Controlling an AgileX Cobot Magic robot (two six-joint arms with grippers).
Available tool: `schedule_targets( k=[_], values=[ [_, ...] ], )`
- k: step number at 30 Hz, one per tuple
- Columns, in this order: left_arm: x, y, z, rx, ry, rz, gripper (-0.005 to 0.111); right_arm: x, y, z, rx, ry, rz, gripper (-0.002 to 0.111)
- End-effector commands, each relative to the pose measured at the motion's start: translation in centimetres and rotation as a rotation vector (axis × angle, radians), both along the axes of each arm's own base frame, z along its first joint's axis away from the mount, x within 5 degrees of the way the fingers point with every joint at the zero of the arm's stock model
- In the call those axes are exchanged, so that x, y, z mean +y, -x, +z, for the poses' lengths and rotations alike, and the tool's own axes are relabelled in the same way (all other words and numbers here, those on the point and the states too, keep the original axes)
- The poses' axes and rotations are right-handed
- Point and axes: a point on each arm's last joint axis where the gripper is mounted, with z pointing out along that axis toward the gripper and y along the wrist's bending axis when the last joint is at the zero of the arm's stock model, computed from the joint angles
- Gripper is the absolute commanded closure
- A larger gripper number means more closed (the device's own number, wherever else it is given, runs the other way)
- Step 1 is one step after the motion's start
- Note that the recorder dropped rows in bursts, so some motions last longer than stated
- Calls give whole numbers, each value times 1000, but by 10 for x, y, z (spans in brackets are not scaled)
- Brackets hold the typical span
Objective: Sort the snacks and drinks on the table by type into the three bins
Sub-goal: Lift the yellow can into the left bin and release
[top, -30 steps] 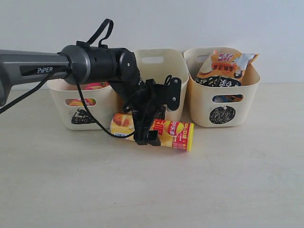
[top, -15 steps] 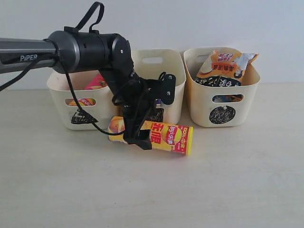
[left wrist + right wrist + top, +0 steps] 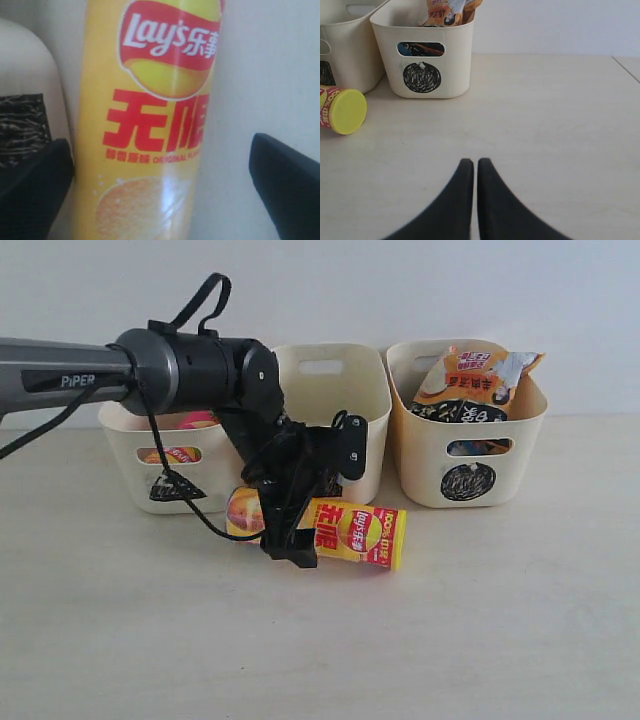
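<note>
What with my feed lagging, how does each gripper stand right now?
Left gripper: open, straddling the chip tube, not clamped.
Right gripper: closed, empty.

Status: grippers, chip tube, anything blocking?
Left gripper open, straddling yellow-red cylindrical chip tube lying on pale beige table. Right gripper shut, empty, off to the side. Cream plastic bin close behind tube.

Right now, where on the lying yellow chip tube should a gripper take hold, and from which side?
Across the round body of the yellow chip tube, near its middle, coming from above. It lies on its side on the table, so both curved flanks seem free for the fingers; the open left gripper straddles it this way.
</note>
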Motion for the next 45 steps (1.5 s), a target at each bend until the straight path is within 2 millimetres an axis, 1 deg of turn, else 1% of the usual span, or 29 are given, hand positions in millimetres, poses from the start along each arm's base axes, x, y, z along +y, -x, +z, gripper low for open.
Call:
schedule_targets(
  k=[1, 4, 5, 7, 8, 10, 11, 12, 14, 17, 19, 22, 25, 27, 29, 31, 33, 36, 38, 41, 44, 45],
  values=[
    [-2, -3, -23, -1, -18, -20, 20, 0, 0, 1, -8, 0, -1, 108],
    [-1, -1, -40, 43, -44, -22, 22, 0, 0, 1, -8, 0, -1, 108],
    [-1, -1, -44, 55, -51, -23, 26, 0, 0, 1, -8, 0, -1, 108],
    [0, 1, -50, 86, -67, -23, 38, 0, 0, 1, -8, 0, -1, 108],
    [1, 2, -52, 100, -75, -25, 48, 0, 0, 1, -8, 0, -1, 108],
    [2, 5, -53, 132, -96, -32, 74, 0, 0, 1, -8, 0, -1, 108],
    [3, 6, -52, 138, -102, -35, 92, 0, 0, 1, -8, 0, -1, 108],
    [4, 7, -48, 140, -104, -38, 102, 0, 0, 1, -8, 0, -1, 108],
    [4, 8, -41, 153, -101, -8, 103, 0, 0, 1, -8, 0, -1, 108],
    [6, 12, -18, 155, -93, 6, 103, 0, 0, 1, -8, 0, -1, 108],
    [7, 15, 3, 149, -69, 23, 103, 0, 0, 1, -8, 0, -1, 108],
    [12, 24, 44, 131, -31, 59, 103, 0, 0, 1, -10, 0, -1, 108],
    [18, 33, 86, 95, 26, 148, 103, 0, 0, 1, -17, 0, -2, 108],
    [27, 38, 117, 43, 74, 221, 103, 0, 0, 1, -14, 0, -1, 108],
    [39, 38, 143, -19, 130, 311, 103, 0, 0, 1, -14, 0, -1, 108],
    [56, 33, 170, -100, 232, 467, 103, 0, 0, 1, -14, 0, -1, 108],
    [75, 21, 188, -180, 347, 632, 103, 0, 0, 1, -14, 0, -1, 108],
    [105, 0, 200, -252, 502, 849, 103, 0, 0, 1, -14, 0, -1, 108],
    [122, -15, 200, -290, 587, 945, 103, 0, 0, 1, -14, 0, -1, 108],
    [140, -39, 193, -338, 717, 1060, 103, 0, 0, 1, -14, 0, -1, 108],
    [148, -57, 180, -354, 818, 1137, 103, 0, 0, 1, -14, 0, -1, 108],
    [149, -68, 168, -372, 857, 1150, 103, 0, 0, 1, -14, 0, -1, 108]
  ],
)
